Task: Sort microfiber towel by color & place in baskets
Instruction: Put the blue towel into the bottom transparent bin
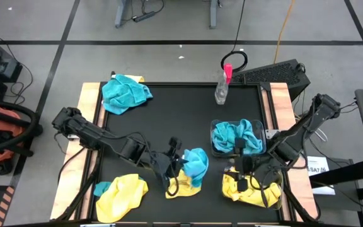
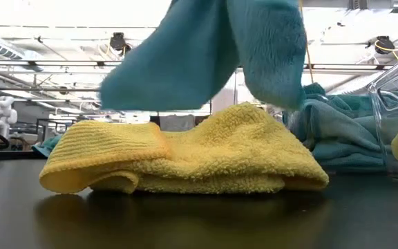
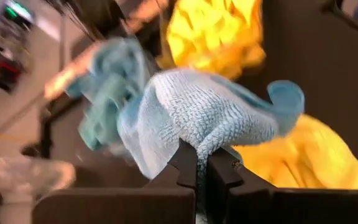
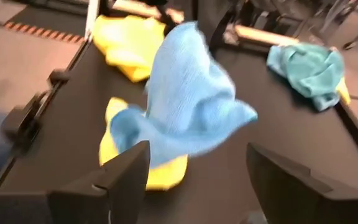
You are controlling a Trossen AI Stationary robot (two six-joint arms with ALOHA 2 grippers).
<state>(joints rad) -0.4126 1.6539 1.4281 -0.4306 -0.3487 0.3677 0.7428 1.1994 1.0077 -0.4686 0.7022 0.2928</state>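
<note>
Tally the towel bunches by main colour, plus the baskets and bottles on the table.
Blue microfiber towel bunches: 4
Yellow microfiber towel bunches: 3
Clear plastic rectangular baskets: 2
Clear spray bottle with pink top: 1
Total: 10

The worktop carries two clear baskets, one spray bottle, about four blue towels and about four yellow towels; exact towel counts are hard to tell.
</note>
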